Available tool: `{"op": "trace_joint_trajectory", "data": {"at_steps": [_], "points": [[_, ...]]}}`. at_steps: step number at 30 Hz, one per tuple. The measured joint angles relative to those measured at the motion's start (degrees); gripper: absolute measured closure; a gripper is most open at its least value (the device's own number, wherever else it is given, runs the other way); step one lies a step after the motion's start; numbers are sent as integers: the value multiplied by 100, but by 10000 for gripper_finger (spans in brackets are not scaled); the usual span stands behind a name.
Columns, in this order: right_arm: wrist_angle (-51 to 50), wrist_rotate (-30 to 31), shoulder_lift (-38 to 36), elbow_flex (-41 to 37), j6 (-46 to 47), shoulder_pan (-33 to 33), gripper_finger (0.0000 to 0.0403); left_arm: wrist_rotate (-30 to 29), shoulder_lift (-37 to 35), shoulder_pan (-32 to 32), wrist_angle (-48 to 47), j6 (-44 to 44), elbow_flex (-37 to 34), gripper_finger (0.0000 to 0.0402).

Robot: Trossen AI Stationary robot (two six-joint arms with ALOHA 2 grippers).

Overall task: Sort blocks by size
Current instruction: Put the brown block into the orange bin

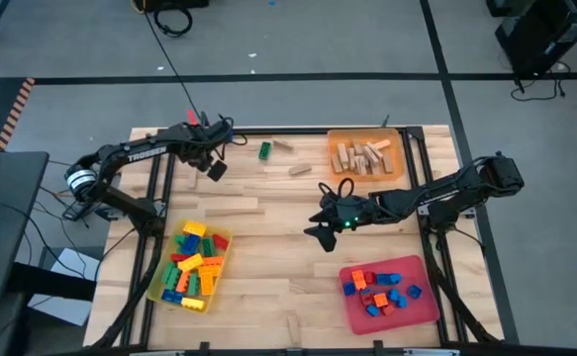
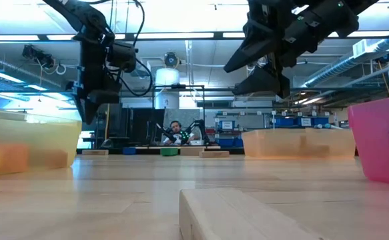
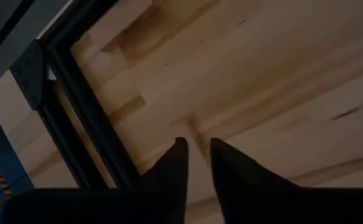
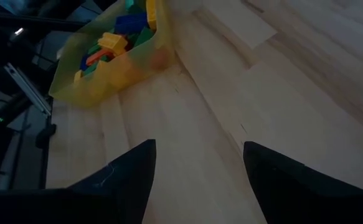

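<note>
Blocks: five loose ones are seen at the far side of the table (image 1: 268, 213), a blue and a tan one close to the left gripper; nothing is held.
Left gripper (image 3: 197, 149): its fingers are almost together, with only a thin gap between the tips, over a tan wooden piece near the far left corner.
Right gripper (image 4: 197, 152): its fingers are wide apart, above the middle of the table, with empty wood under them.
Green block (image 1: 265, 151): its long axis runs from the near side to the far side; it is placed between the left gripper and the orange tray (image 1: 332, 150).
Tan wooden piece (image 1: 283, 146): just beside the green block, lying across the table with a small tilt.
Second tan piece (image 1: 300, 170): a little nearer, its long axis runs left to right.
Near-edge piece (image 1: 294, 323): one more tan piece lies at the near edge, close before the low camera.
Orange tray: tan wooden pieces are kept in it, at the far right.
Yellow tray (image 1: 159, 280): mixed yellow, green, blue, orange and red blocks are held, at the near left.
Red tray (image 1: 419, 312): small blue, red and orange blocks are held, at the near right.
Surface: pale wooden planks inside a black frame.
Room: a grey floor with cables is seen from above; a seated person (image 2: 175, 130) is seen far behind the table.
</note>
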Motion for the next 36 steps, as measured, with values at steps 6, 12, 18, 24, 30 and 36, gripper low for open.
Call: {"op": "trace_joint_trajectory", "data": {"at_steps": [6,12,18,24,30,36], "points": [[180,-3,0,0,0,52,143,-70,17,10,-71,-182,-1,249],[195,-3,0,0,0,108,144,337,17,486,-62,-770,-566,211],[191,-3,0,0,-23,154,146,937,17,1057,637,-919,-1285,208],[189,34,0,0,-151,122,145,1599,17,1241,1476,-1046,-1688,208],[189,47,0,0,-152,111,145,1542,-7,1241,1904,-1322,-2011,208],[187,57,0,0,-199,109,143,1519,-12,1236,1941,-1160,-2081,235]]}}
